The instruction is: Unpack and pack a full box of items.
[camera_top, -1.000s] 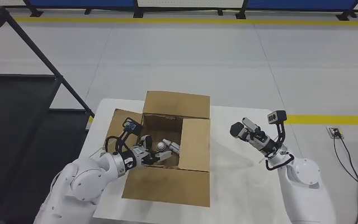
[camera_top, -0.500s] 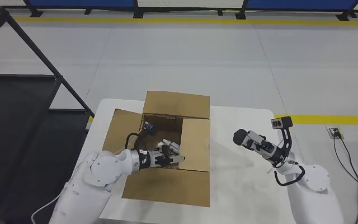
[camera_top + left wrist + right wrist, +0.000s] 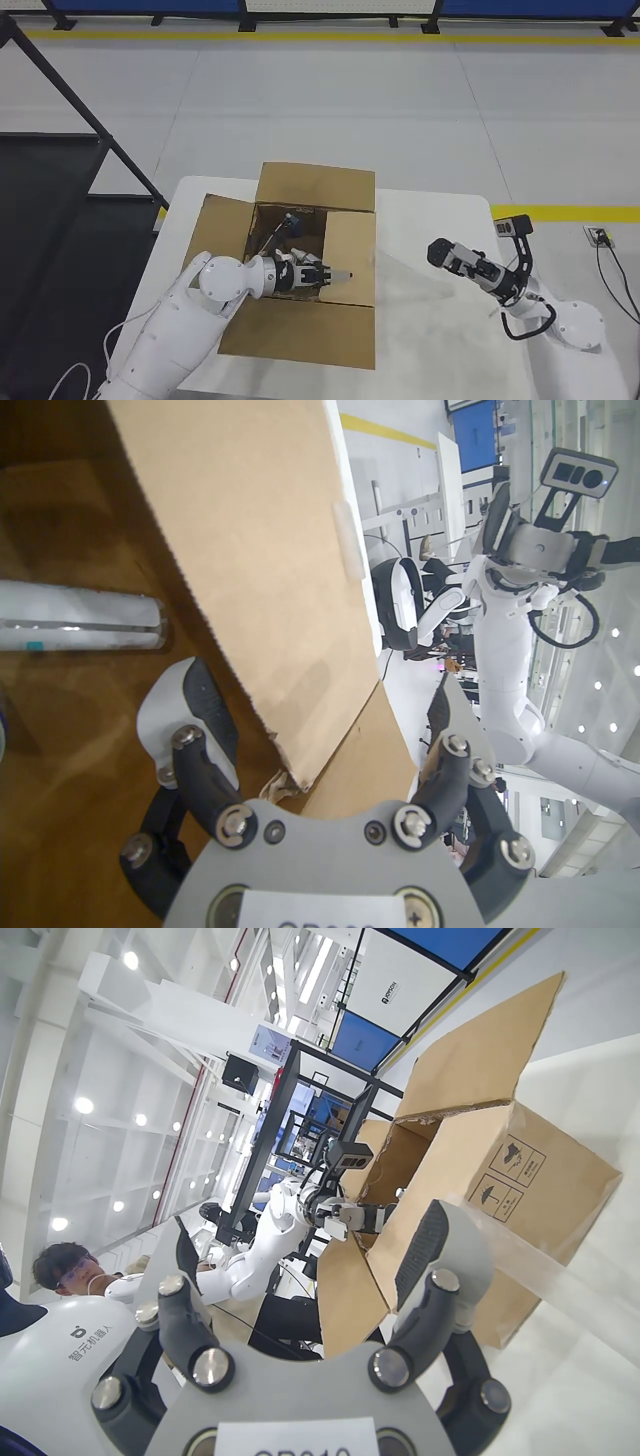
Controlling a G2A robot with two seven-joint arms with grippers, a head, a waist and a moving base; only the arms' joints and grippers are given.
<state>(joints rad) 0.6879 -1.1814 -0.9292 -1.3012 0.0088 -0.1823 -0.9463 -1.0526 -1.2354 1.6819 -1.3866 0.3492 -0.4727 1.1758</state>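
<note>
At the far left of the top view we are seeing a black frame (image 3: 60, 95) standing on the pale grey floor (image 3: 350, 100). A yellow line (image 3: 300, 36) is running along the top edge, just below blue panels (image 3: 140, 5). Left of centre, the cardboard box (image 3: 297, 335) is sitting open on the white table (image 3: 440, 330), its right flap folded in over the opening, the others folded out. The left gripper (image 3: 330, 272) (image 3: 320, 695) is hanging over the box's right side. Its fingers are spread wide and straddling the edge of the right flap (image 3: 349, 255), one inside, one outside, gripping nothing. We are making out a white tube (image 3: 75, 627) lying on the box's bottom nearby. At the right, the right gripper (image 3: 437, 252) (image 3: 310, 1228) is hovering above the table, well apart from the box, its fingers wide apart and empty.
</note>
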